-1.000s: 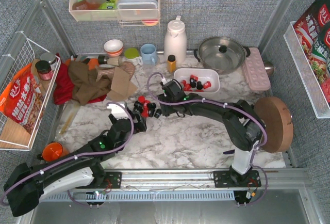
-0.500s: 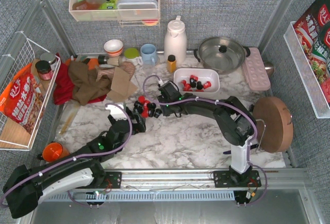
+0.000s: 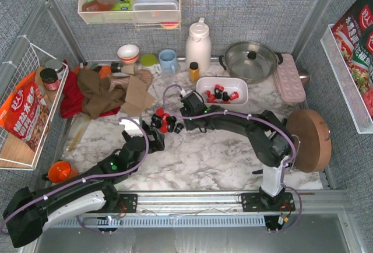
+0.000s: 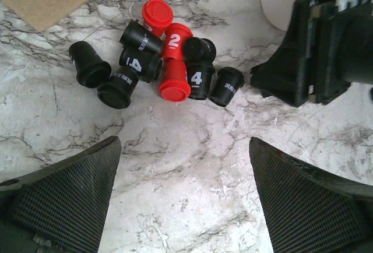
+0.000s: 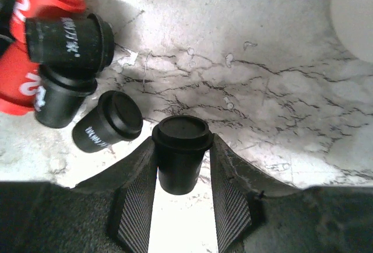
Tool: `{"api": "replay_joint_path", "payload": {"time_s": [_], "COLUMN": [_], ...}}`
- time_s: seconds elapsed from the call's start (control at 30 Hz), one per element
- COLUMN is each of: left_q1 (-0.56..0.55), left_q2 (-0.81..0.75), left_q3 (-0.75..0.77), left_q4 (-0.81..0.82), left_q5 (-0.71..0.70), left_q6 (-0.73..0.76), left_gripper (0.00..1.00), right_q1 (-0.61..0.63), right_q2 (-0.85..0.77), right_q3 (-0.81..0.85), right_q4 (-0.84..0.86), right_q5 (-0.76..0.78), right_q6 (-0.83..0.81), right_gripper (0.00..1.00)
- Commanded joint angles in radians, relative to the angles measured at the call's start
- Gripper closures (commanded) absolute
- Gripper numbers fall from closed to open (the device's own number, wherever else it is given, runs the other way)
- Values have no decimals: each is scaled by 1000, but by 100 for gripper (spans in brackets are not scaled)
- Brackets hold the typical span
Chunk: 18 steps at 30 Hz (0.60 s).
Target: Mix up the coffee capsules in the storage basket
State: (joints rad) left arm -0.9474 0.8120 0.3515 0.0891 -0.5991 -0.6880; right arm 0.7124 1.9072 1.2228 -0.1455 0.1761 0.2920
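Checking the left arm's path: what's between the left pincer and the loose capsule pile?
Only bare marble tabletop, seen in the left wrist view, separates left pincer and capsule pile.

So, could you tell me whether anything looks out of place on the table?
A heap of coffee capsules lies tipped over on the marble table, outside the storage basket, which holds a few more.

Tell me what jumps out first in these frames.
A heap of red and black capsules lies in the middle of the table. The right gripper clasps one black capsule standing upright beside the heap, while the left gripper hangs open near it. Behind them, a white basket holds a few more.
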Motion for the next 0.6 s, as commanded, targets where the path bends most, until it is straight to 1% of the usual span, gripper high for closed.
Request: {"api": "replay_joint_path", "payload": {"time_s": [0.0, 0.2, 0.33, 0.43, 0.57], "left_q1": [2, 2, 2, 4, 5], "left_q2": [-12, -18, -9, 4, 49], "left_q3": [-9, -16, -16, -13, 8], "left_q4": [23, 35, 33, 45, 68], "left_q5": [-3, -1, 9, 21, 38], "left_q6": [-2, 1, 7, 15, 27], "left_gripper": [1, 1, 0, 1, 1], "right_q1": [-7, -71, -180, -296, -420], "right_q2": [-76, -232, -305, -299, -222], "right_q3": [-13, -10, 0, 33, 99], "right_q4": [-12, -53, -71, -86, -97], "right_q5": [8, 15, 54, 48, 19], "right_q6": [1, -23, -63, -65, -64], "right_gripper": [68, 68, 69, 69, 69]}}
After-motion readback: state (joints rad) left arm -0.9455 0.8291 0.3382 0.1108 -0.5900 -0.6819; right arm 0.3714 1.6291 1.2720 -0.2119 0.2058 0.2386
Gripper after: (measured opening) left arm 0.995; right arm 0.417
